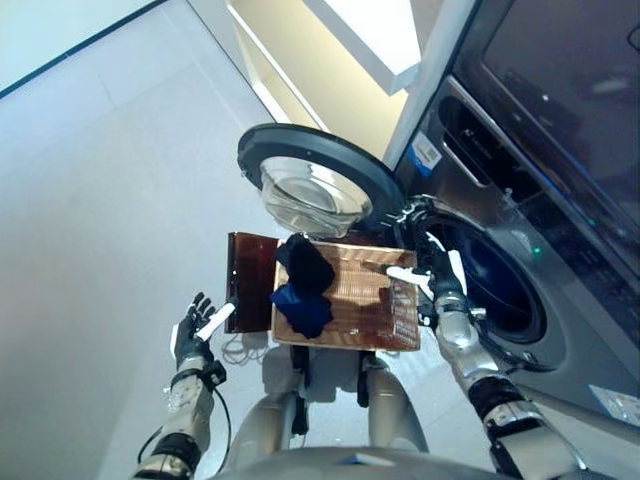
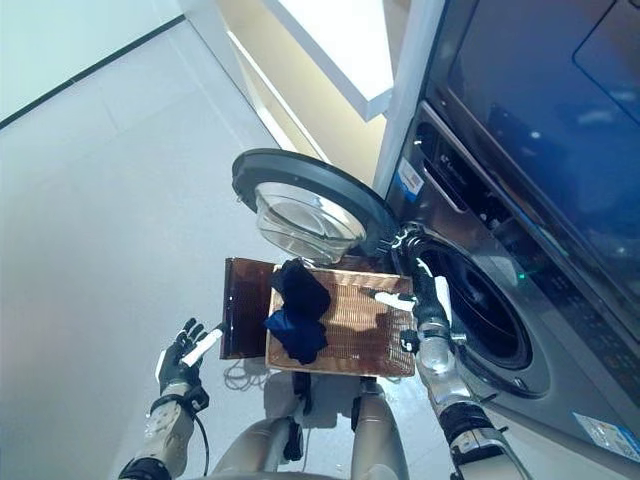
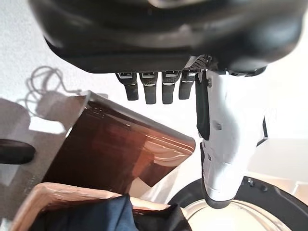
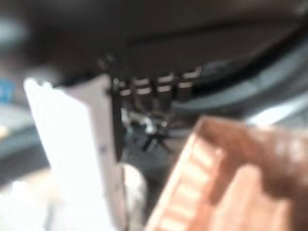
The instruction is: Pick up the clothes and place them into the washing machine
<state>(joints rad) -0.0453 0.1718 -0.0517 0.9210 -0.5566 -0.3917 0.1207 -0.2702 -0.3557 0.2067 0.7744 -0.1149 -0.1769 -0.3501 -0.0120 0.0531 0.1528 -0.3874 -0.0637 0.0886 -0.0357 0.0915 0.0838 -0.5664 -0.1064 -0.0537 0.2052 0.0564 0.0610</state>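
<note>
A rectangular woven wicker basket (image 1: 372, 300) of a warm brown sits on a glossy reddish-brown stand directly ahead of the robot, and the clothes lie inside it toward its left side: a black garment (image 1: 305, 262) bunched at the far left corner and a dark blue garment (image 1: 302, 308) crumpled just in front of it, the two touching. Neither hand holds any of the clothes. Past the basket's left wall juts the stand's dark reddish-brown glossy top (image 1: 250, 280), touching the basket. Beyond the basket the round glass-fronted door (image 1: 315, 180) of the grey front-loading washing machine (image 1: 540, 250) is swung wide open, its dark rim hanging over the basket's far edge; the machine's dark drum opening (image 1: 500, 285) gapes to the right of the basket.

The left hand (image 1: 192, 335) hovers over the floor to the left of the brown stand, clear of it and of the basket, its dark fingers (image 3: 147, 89) straight and spread, the white-covered thumb held out, nothing in its grasp. The right hand (image 1: 437, 272) is at the basket's far right corner, between the basket and the drum opening, fingers extended and the white thumb pointing over the basket rim; its wrist view shows the fingers straight with nothing held
</note>
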